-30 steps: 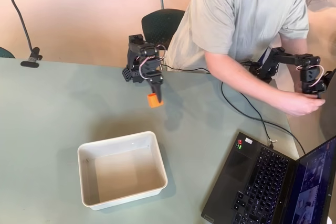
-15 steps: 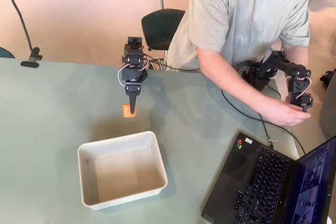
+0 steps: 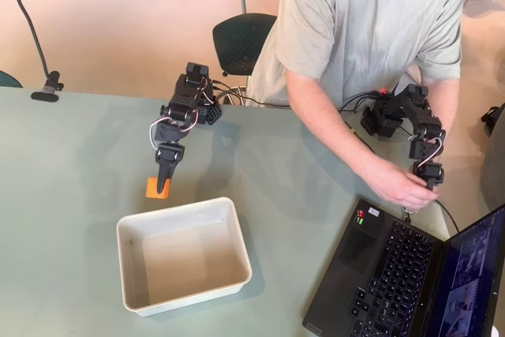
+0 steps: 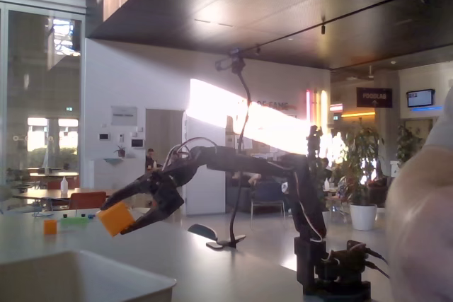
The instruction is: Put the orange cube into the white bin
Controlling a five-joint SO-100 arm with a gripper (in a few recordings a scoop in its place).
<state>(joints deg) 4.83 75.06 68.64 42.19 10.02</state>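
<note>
The black two-finger gripper [image 3: 161, 185] is clamped on the small bright orange plastic cube [image 3: 154, 188], held clear above the table. The shallow white rectangular plastic bin [image 3: 234, 226] sits just beyond the gripper's fingertips, lower down.

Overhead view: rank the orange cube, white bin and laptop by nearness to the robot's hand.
1. orange cube, held in the hand.
2. white bin, just below the hand in the picture.
3. laptop, far lower right.

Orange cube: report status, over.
Hand shut on orange cube, held above table. White bin just ahead, nothing inside. Path clear.
</note>
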